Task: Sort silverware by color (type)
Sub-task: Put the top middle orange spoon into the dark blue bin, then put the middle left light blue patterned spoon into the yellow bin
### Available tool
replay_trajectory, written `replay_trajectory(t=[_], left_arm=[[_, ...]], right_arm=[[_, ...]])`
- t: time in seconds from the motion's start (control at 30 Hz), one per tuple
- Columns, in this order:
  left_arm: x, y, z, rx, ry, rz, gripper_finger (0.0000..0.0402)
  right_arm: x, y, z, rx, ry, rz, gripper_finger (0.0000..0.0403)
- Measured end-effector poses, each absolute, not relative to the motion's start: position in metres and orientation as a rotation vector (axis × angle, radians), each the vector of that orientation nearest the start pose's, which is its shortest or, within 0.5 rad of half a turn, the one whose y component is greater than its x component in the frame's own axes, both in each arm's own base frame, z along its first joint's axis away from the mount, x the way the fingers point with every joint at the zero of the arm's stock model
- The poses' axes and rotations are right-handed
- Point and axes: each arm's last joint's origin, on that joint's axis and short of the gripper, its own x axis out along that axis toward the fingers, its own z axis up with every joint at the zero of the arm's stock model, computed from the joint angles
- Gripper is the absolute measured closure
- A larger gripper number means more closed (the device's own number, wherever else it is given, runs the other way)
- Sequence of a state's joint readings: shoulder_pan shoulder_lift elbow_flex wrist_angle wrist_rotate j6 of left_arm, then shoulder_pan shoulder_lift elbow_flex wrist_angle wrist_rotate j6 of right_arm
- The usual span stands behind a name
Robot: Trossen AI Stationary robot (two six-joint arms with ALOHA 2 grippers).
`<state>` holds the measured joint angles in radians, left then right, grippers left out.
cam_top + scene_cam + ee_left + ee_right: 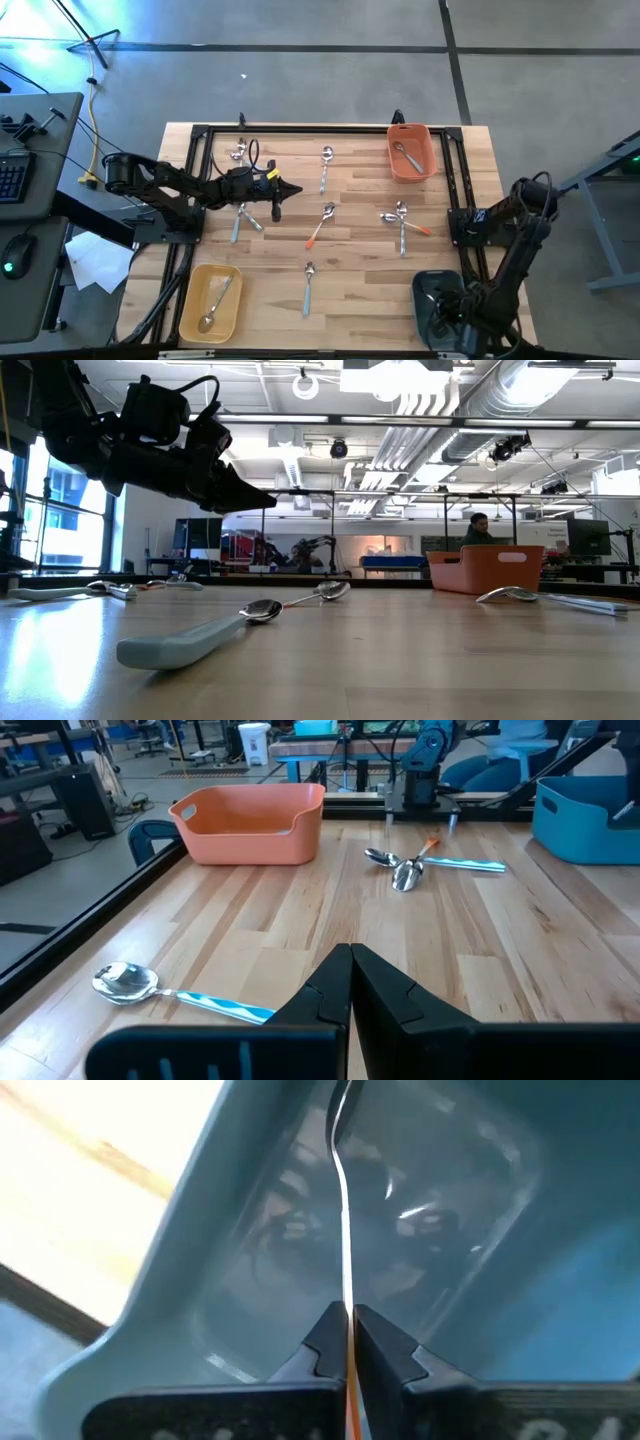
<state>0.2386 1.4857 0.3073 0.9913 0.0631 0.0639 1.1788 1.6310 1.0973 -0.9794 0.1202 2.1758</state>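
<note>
Spoons and forks lie scattered on the wooden table [360,270]: a blue-handled spoon [325,168], an orange-handled one [320,226], a small cluster [402,224], another cluster [241,218] and a blue-handled piece [308,288]. My left gripper [350,955] hovers shut and empty above the table's left middle [295,189]. At the near right corner my right gripper [350,1338] points down over the blue bin [150,1310], shut on a thin piece of silverware [345,1220] seen edge-on. My right gripper pinches the piece by its orange handle [350,1415] between its two fingers, coming from above and pointing down. The metal shaft and head [343,1140] stick out sideways from the fingers, inside the blue bin. Whether the head touches the bin's floor I cannot tell.
An orange bin [412,150] at the far right holds one spoon. A yellow bin [210,302] at the near left holds another. The blue bin [440,300] sits at the near right. A black frame [300,128] runs along the table's far edge and sides.
</note>
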Motion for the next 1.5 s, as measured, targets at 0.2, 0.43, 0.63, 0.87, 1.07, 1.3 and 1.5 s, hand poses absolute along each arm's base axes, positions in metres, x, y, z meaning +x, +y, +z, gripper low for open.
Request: replay_trajectory(t=[0.2, 0.43, 0.63, 0.87, 1.07, 1.3, 1.5], left_arm=[[0.235, 0.055, 0.145, 0.035, 0.192, 0.169, 0.0401], [0.235, 0.055, 0.145, 0.034, 0.192, 0.169, 0.0402], [0.235, 0.055, 0.145, 0.034, 0.192, 0.169, 0.0401], [0.235, 0.055, 0.145, 0.028, 0.191, 0.169, 0.0401], [0.235, 0.055, 0.145, 0.027, 0.192, 0.169, 0.0401], [0.235, 0.055, 0.144, 0.032, 0.201, 0.168, 0.0402], [0.235, 0.055, 0.144, 0.027, 0.203, 0.167, 0.0401]], right_arm=[[0.122, 0.255, 0.198, 0.821, 1.345, -0.718, 0.0346], [0.132, 0.247, 0.204, 0.818, 1.493, -0.688, 0.0310], [0.144, 0.226, 0.226, 0.749, 1.344, -0.555, 0.0392], [0.166, 0.185, 0.255, 0.401, 0.982, -0.428, 0.0400], [0.193, 0.151, 0.272, 0.040, 0.761, -0.435, 0.0402], [0.242, 0.109, 0.265, -0.038, 0.654, -0.272, 0.0403], [0.261, 0.059, 0.224, -0.001, 0.450, -0.047, 0.0403]])
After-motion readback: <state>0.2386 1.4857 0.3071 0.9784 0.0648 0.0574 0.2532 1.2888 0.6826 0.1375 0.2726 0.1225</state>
